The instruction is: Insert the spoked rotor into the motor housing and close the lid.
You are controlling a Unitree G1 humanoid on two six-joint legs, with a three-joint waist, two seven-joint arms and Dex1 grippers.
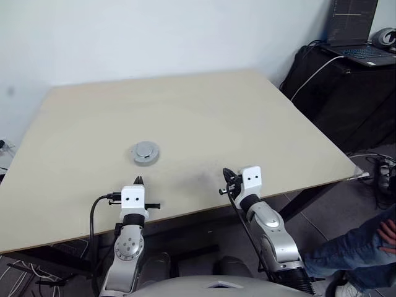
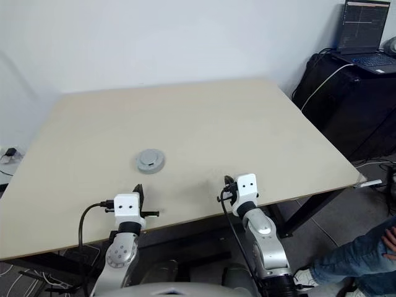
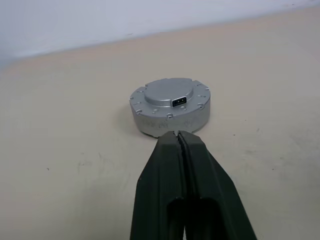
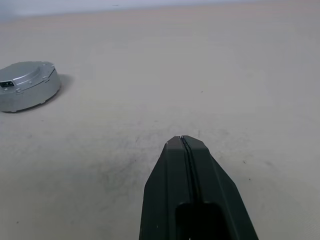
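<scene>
Motor housing [image 1: 145,153] sits on the table [image 1: 204,117] w/ the lid [image 3: 168,93] already on top, plain grey face up, small dark connector slot showing, notched rim flush all round. Spoked rotor isn't visible; presumably inside under the lid. Judgement: assembly looks done, task at or near its end; what's left, if anything, is a seating check on the lid and keeping both arms back.

Left gripper [image 3: 178,134]: fingers clenched tight together, nothing btwn them, tips just short of the housing's near wall, apart from it. From the head cam the housing is at approx 12 o'clock from this gripper, close by.

Right gripper [image 4: 182,138]: also clenched, empty, over bare table. Housing lies at approx 10 o'clock from it, well apart.

Next move calls for little: if pressing the lid, come from above, not pushing sideways, since the unit could slide.
</scene>
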